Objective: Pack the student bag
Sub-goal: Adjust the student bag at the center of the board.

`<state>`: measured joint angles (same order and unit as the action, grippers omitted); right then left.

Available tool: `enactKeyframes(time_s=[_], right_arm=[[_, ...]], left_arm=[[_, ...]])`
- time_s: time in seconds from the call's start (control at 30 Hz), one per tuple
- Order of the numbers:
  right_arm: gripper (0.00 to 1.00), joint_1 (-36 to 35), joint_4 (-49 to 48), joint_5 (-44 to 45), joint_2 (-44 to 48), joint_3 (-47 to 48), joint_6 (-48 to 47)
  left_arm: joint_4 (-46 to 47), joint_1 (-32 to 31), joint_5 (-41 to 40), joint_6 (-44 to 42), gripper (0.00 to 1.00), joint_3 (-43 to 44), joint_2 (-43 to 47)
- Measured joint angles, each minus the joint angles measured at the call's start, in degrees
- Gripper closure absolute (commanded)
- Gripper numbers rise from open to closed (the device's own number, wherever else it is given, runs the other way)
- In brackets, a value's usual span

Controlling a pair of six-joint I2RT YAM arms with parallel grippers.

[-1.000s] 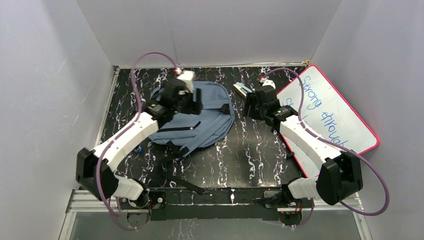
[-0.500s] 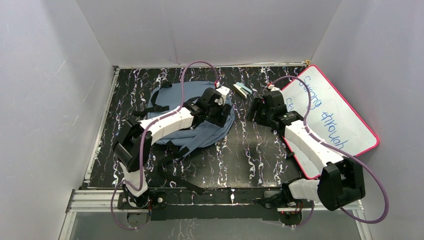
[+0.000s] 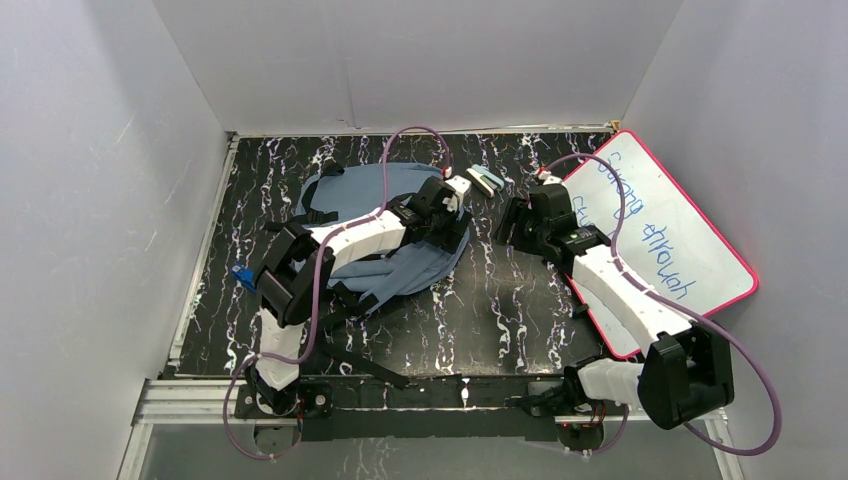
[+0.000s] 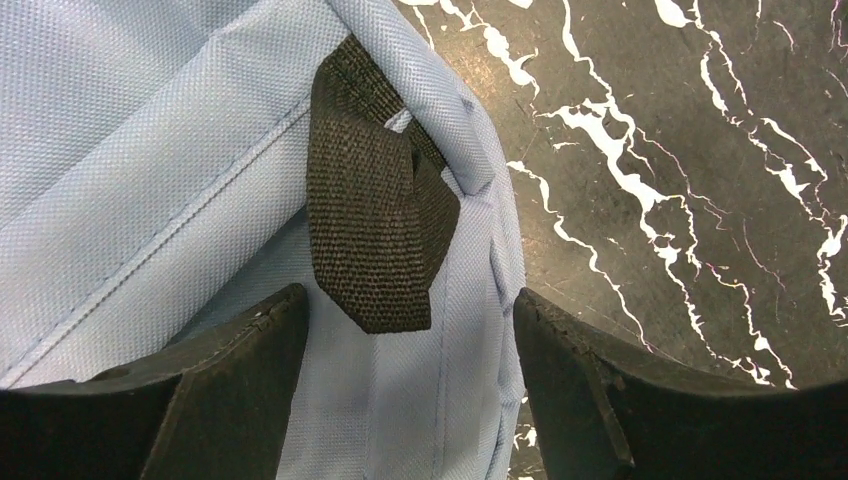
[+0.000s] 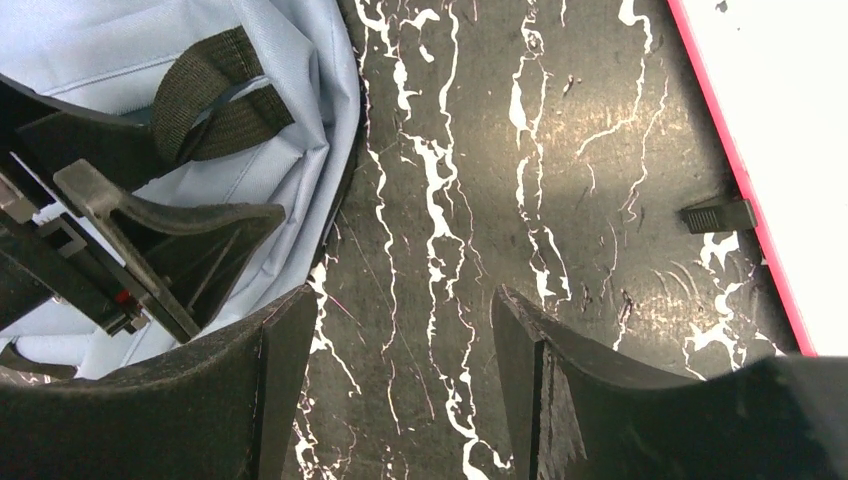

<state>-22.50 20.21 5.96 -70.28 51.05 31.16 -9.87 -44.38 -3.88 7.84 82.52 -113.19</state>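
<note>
The student bag (image 3: 365, 195) is a slate-blue backpack lying flat on the black marbled table, black straps trailing toward the near edge. My left gripper (image 3: 452, 226) has reached across it to its right edge. In the left wrist view the gripper (image 4: 410, 330) is open, with blue fabric and a black webbing loop (image 4: 375, 235) between and just ahead of the fingers, nothing pinched. My right gripper (image 3: 509, 232) hovers just right of the bag. It (image 5: 395, 335) is open over bare table, with the bag's edge (image 5: 300, 60) and a left finger (image 5: 170, 225) to its left.
A pink-framed whiteboard (image 3: 665, 230) with blue writing leans at the right; its edge (image 5: 780, 100) shows in the right wrist view beside a small black piece (image 5: 718, 214). A small teal-and-white item (image 3: 486, 179) lies behind the grippers. A small blue object (image 3: 240, 275) sits left of the bag.
My left arm has come down from above the bag's middle to its right edge, and its jaws have widened a little. The right gripper has shifted only slightly.
</note>
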Motion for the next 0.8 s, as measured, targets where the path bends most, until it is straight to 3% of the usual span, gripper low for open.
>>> enactKeyframes(time_s=[0.2,0.33,0.5,0.63,0.8], right_arm=[[0.27,0.0,0.13,-0.15,1.09,-1.05,0.0],[0.27,0.0,0.13,-0.15,2.14,-1.36,0.09],[0.27,0.0,-0.66,-0.15,3.39,-2.14,0.92],[0.26,0.0,-1.14,-0.46,3.39,-3.17,2.67],[0.15,0.04,-3.02,-3.37,3.28,-4.11,4.83]], left_arm=[[0.48,0.0,1.64,0.92,0.51,0.81,-1.22],[0.66,0.0,2.75,1.66,0.77,1.55,-2.03],[0.57,0.04,3.54,2.47,1.0,1.88,-1.86],[-0.07,0.48,4.72,2.89,1.0,1.88,0.63],[-0.74,2.08,6.88,3.34,1.0,2.16,8.11]])
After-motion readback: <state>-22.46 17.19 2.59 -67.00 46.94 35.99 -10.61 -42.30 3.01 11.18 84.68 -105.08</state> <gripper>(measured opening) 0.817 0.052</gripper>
